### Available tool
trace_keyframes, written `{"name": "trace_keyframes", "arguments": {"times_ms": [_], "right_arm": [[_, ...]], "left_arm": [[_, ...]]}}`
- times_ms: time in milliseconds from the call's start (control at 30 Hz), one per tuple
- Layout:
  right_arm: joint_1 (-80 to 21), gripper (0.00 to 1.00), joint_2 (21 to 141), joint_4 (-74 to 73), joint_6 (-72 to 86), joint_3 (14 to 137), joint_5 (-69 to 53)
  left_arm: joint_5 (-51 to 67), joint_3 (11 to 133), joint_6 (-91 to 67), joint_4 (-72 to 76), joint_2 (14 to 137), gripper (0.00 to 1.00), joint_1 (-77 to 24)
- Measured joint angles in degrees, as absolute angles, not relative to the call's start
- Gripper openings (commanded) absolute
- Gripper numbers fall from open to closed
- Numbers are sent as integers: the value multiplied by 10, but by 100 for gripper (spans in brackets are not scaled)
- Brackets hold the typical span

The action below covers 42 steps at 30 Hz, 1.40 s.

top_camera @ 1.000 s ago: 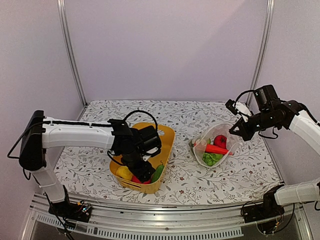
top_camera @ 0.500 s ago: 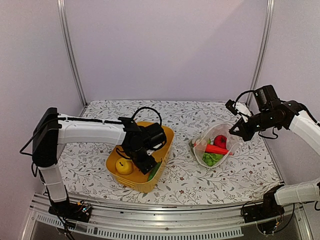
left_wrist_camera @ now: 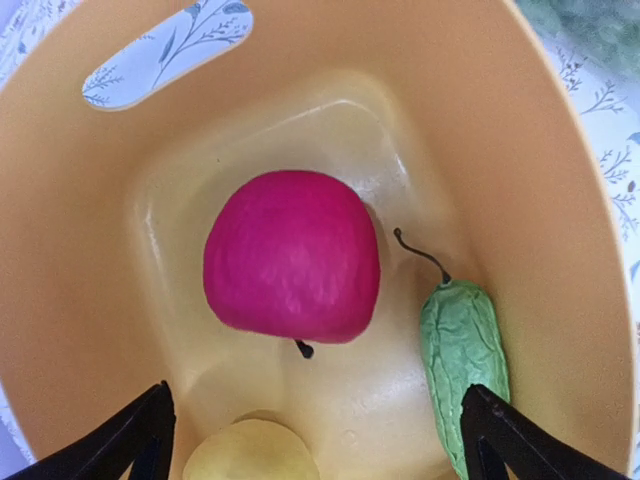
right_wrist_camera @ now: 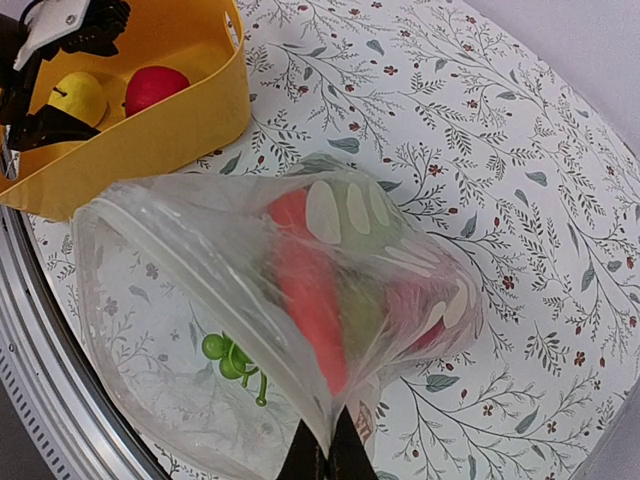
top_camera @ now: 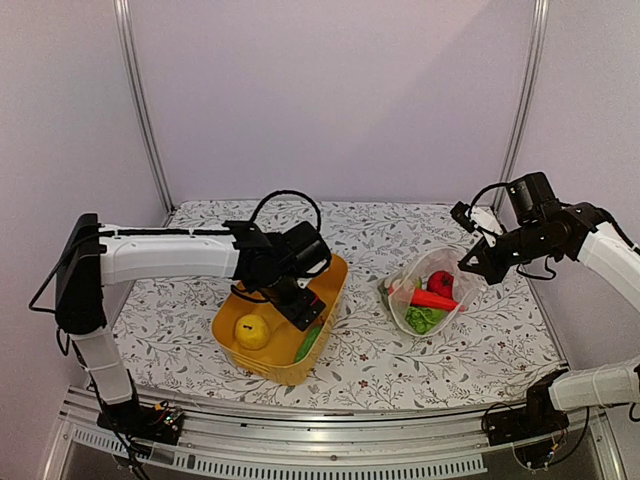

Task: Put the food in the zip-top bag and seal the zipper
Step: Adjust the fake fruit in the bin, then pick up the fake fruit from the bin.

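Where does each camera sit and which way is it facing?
Top external: fixed above and behind the bases, looking down across the table; left arm and right arm show.
Left wrist: on the left arm, facing down into the yellow basket at the red fruit; the open left gripper tips show.
Right wrist: on the right arm, facing down past the right gripper, shut on the zip-top bag.
Shared: both wrist views show that yellow basket and red fruit.
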<state>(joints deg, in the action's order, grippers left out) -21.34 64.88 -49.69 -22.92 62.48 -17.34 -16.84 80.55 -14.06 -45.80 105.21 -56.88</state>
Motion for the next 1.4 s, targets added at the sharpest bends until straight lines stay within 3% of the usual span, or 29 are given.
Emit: {"name": "trace_keyframes", "arguments": {"times_ms": [333,533,1067,1400], "right_arm": [[-213,0,649,-497,-229,625,-177],[-213,0,649,-497,-229,625,-177],[-213,0,649,-497,-229,625,-180],[-213,0,649,-497,-229,625,-181]], "left_arm": [[-152,776,-164,-411,1011,99,-564],[-119,781,-168,-366,1038,90,-533],[-36,784,-207,-339,1089,83,-506],[-46,806,-215,-346,1123,62,-506]]}}
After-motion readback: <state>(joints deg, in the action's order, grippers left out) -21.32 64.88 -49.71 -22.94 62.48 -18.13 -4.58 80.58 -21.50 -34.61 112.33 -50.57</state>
